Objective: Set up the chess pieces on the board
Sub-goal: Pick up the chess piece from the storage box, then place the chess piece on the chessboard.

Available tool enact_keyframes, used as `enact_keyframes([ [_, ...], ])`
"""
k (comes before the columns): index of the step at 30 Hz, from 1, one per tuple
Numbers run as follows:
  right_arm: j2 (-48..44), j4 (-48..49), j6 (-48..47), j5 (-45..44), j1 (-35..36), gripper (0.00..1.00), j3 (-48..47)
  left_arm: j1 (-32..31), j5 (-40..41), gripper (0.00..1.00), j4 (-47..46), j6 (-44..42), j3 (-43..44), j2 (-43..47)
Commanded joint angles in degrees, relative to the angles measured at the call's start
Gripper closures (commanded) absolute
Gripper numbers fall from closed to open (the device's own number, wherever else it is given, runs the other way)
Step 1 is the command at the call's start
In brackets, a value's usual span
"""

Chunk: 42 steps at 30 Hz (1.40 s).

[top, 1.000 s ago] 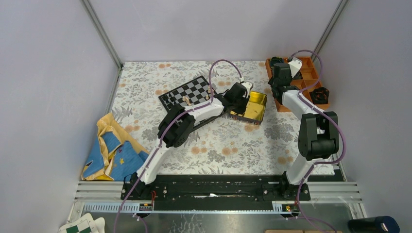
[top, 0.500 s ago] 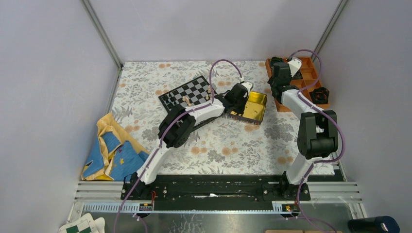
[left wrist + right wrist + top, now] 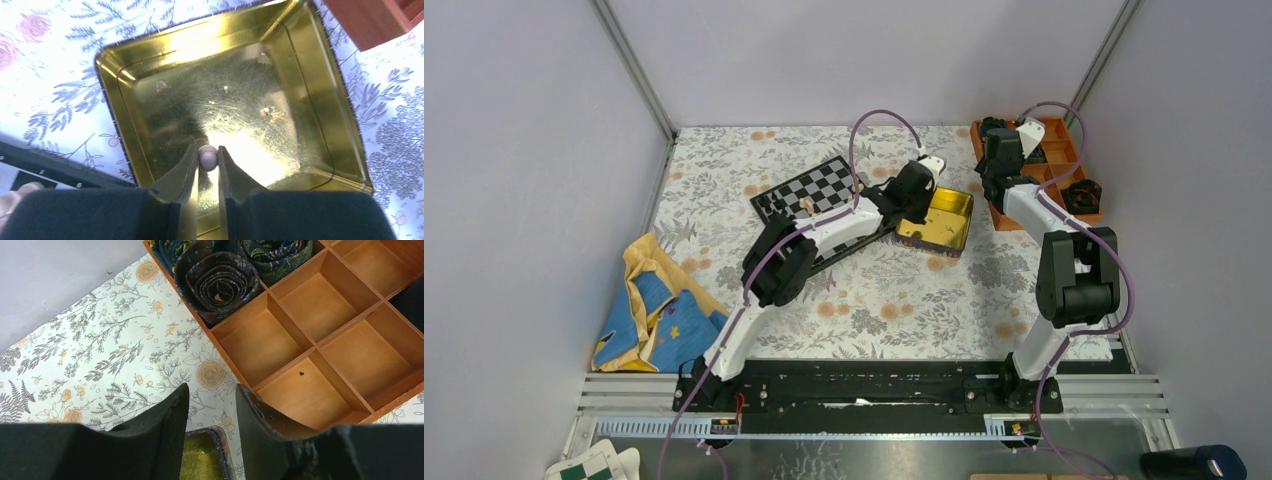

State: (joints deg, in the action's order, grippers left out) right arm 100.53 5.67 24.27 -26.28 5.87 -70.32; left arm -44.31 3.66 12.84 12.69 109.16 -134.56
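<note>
Down at the near left edge of the flowery table cover lies a crumpled yellow and blue cloth. Farther in, the left gripper hangs over the shiny gold square tin, its jaws pinched on a small light tan round-topped chess piece. Its arm lies across the near side of the black and grey checkered board and hides some squares. Some tan pieces stand on the board. At the far right, the right gripper has its jaws apart and holds nothing. It is beside the orange wooden box tray, which has rolled dark cloths in it.

Tan piece body hidden between left tool fingers
</note>
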Motion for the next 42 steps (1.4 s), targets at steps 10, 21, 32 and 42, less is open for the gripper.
enact_keyframes([
  [10, -2.73, 2.42, -0.31, 0.06, -0.42, 0.54, -2.09, 0.94, 10.88, 0.98, 0.63, -3.98, -3.19, 11.72],
  [21, -3.59, 2.27, -0.63, 0.60, -0.45, 0.54, -2.23, 10.85, 10.99, 1.00, 0.49, 0.00, -9.71, 15.65],
  [32, -3.11, 2.49, -0.13, 1.77, -0.46, 0.54, -1.92, 17.41, 8.78, 1.00, 0.63, 3.03, -10.14, 14.51],
  [42, -2.46, 2.44, -0.10, 2.27, -0.42, 0.54, -2.10, 19.38, 6.95, 0.96, 1.43, 5.64, -10.38, 12.16],
])
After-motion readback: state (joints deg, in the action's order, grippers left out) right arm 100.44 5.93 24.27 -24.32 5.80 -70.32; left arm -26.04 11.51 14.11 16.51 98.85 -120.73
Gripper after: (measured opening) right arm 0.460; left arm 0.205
